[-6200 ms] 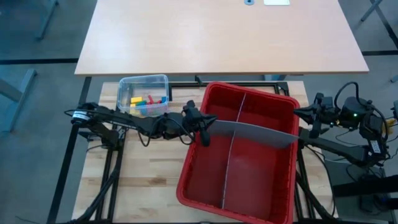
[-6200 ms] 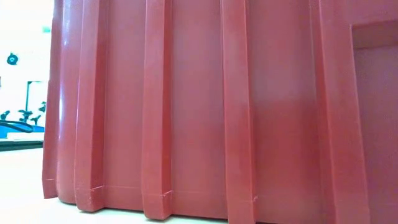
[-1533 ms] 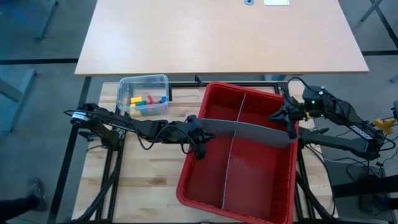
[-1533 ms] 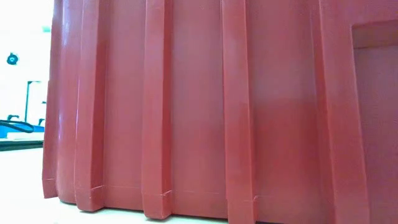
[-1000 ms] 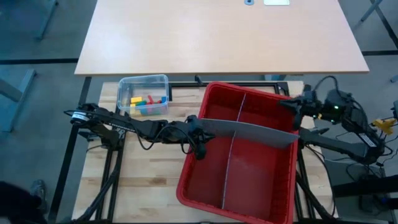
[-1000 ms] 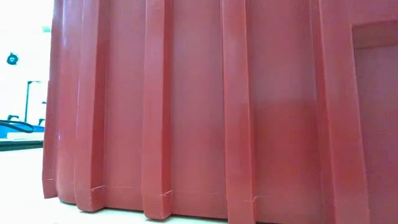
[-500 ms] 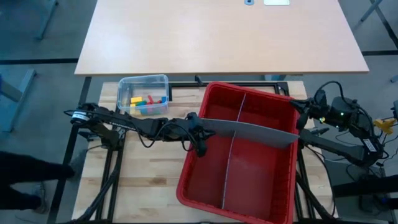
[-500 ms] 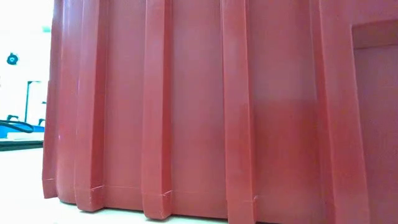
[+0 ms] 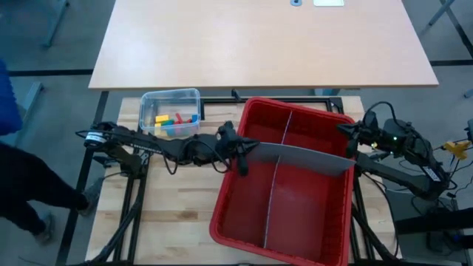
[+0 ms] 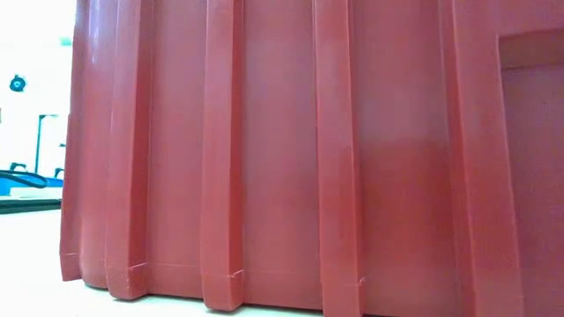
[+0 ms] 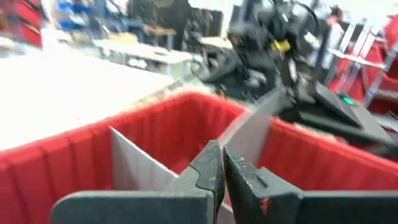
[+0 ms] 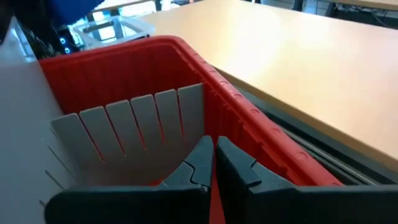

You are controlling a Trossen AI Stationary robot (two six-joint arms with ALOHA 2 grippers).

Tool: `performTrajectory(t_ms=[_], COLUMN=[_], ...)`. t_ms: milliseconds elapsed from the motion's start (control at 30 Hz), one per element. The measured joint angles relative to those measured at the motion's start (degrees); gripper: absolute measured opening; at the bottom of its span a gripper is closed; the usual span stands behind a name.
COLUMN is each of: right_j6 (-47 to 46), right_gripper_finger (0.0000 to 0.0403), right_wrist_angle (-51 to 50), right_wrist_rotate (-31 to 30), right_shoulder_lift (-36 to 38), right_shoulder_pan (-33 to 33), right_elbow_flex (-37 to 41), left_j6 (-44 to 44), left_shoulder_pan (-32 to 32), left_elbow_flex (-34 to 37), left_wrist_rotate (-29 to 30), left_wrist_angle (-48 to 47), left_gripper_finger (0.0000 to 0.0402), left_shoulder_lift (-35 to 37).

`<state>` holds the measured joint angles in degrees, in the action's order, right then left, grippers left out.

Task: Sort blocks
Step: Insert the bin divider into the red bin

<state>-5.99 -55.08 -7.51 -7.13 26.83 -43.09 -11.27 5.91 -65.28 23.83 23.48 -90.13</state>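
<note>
- Left pincer sat at the left wall of the red bin, fingers pressed together, by the left end of the grey cross divider; whether it gripped the divider wasn't clear.
- Right pincer was over the bin's far right corner, fingers together, nothing in it.
- Blocks lay in the clear tub on the table, left of the bin, well apart from both pincers.
- A person stood at the left edge.

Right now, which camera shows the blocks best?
The high view: the blocks lie in the clear tub beside the red bin. The low view shows only the bin's wall; neither wrist view shows blocks.
</note>
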Motion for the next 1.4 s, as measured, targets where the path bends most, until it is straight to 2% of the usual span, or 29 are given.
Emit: performTrajectory(t_ms=[100, 333, 600, 933, 1000, 1100, 1167, 1400], right_j6=[0.0, 0.0, 0.1, 0.0, 0.0, 0.0, -0.9, -1.1], right_gripper_finger=[0.0000, 0.0000, 0.0000, 0.0000, 0.0000, 0.0000, 0.0000, 0.0000], right_wrist_angle=[-0.1, -0.1, -0.2, -0.2, -0.2, 0.1, -0.1, 0.4], right_wrist_rotate=[0.0, 0.0, 0.0, 0.1, 1.5, 8.9, 11.3, 9.5], right_shoulder_lift=[-0.1, -0.1, -0.1, -0.1, -0.1, -0.1, -0.2, -0.2], right_shoulder_pan=[0.0, 0.0, 0.0, 0.0, 0.0, -0.1, 0.0, 0.0], right_elbow_flex=[0.1, 0.1, 0.1, 0.1, 0.1, 0.1, 0.1, 0.0], left_j6=[0.5, -1.8, -8.0, -8.3, -8.3, -7.9, -7.2, -10.2], left_shoulder_pan=[-1.1, -3.1, -3.2, -3.4, -3.4, -3.4, -3.5, -3.7], left_elbow_flex=[0.0, 0.0, -0.2, -0.2, -0.1, 0.0, 0.1, -0.2], left_wrist_rotate=[1.7, 1.6, -4.9, -5.3, -5.3, -5.3, -5.2, -5.3], left_wrist_angle=[-0.1, -4.4, -11.7, -12.5, -12.0, -9.2, -8.6, -13.6], left_gripper_finger=[0.0000, 0.0000, 0.0000, 0.0000, 0.0000, 0.0000, 0.0000, 0.0000], left_shoulder_lift=[0.0, 0.1, 0.3, 0.3, 0.3, 0.1, 0.0, -0.4])
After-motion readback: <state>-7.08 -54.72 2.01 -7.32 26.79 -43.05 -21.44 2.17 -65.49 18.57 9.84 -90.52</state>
